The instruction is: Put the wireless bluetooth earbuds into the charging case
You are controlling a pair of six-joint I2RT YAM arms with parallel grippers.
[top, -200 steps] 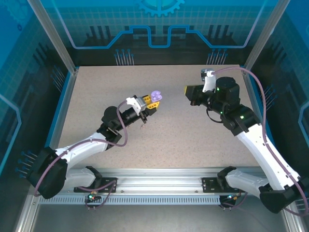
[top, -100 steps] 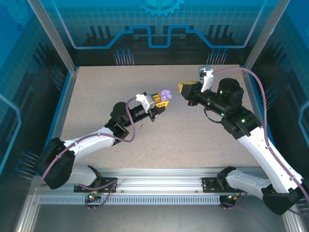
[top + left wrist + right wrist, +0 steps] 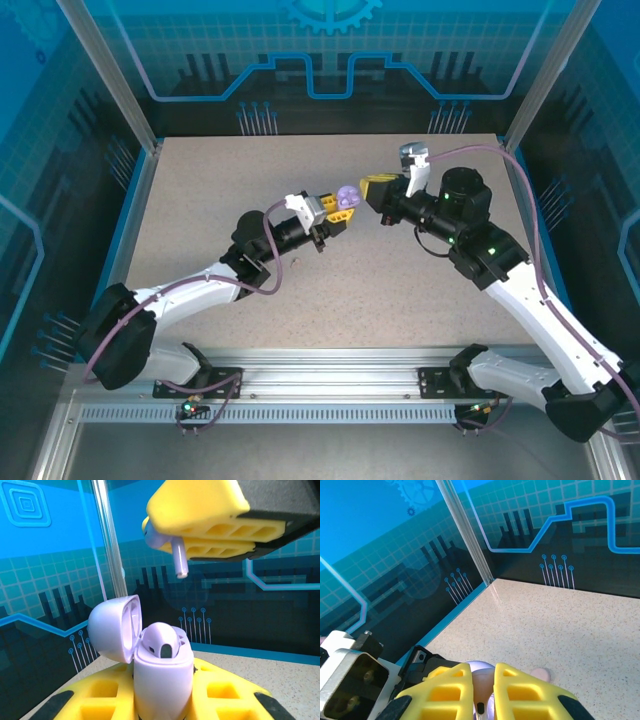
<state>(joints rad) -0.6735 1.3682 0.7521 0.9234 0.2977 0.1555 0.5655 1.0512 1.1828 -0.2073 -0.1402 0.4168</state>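
Top external: mounted high behind the arm bases [image 3: 205, 382], facing down and far, covering the whole table [image 3: 200, 190]. Left wrist: very close behind the charging case [image 3: 162, 665], near level, facing the right gripper [image 3: 175, 530]. Right wrist: close, facing far-left. Top and left wrist views share both.

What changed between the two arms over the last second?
The left pincer carried the open purple case rightward, and the right pincer brought its earbud leftward, so the two now nearly meet. Both pincers kept their grips shut.
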